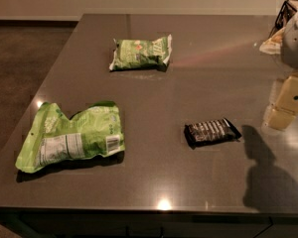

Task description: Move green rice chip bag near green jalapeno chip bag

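The green rice chip bag (72, 138) is a large lime-green wrinkly bag with a white label panel and barcode. It lies flat at the front left of the dark table. The green jalapeno chip bag (140, 53) is smaller and darker green with white ends. It lies at the back centre-left, well apart from the rice bag. My gripper (287, 105) is cream-coloured and hangs above the table's right side, far from both bags, with nothing seen in it.
A black snack bag (211, 131) lies at centre right, just left of the gripper. A dark wire basket (288, 11) with pale items stands at the back right corner. The table's (188, 83) left edge drops to a brown floor.
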Controlling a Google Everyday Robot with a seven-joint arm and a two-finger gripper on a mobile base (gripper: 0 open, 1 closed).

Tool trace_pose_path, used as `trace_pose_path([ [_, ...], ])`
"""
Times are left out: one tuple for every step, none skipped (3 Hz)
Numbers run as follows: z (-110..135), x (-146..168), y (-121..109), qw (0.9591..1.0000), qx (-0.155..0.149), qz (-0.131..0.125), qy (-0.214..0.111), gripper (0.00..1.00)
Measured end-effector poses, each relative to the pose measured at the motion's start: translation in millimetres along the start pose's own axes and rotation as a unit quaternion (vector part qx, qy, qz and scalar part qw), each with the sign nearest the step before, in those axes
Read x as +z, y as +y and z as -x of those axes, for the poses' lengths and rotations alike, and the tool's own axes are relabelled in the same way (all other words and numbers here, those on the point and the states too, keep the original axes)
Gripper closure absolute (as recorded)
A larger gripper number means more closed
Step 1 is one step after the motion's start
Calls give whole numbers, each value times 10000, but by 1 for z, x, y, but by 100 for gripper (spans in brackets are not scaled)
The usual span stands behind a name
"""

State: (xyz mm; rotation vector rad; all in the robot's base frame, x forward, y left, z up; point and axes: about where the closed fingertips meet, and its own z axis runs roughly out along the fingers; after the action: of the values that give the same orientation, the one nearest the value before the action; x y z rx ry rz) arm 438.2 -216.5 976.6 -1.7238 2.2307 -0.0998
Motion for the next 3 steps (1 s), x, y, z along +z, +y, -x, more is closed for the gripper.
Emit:
trace_pose_path([
  [0, 0, 0, 10000, 0, -1, 0, 0],
  [6, -1, -4, 9999, 10, 63, -96, 0],
  [37, 4, -9, 9984, -160, 170, -508, 0],
])
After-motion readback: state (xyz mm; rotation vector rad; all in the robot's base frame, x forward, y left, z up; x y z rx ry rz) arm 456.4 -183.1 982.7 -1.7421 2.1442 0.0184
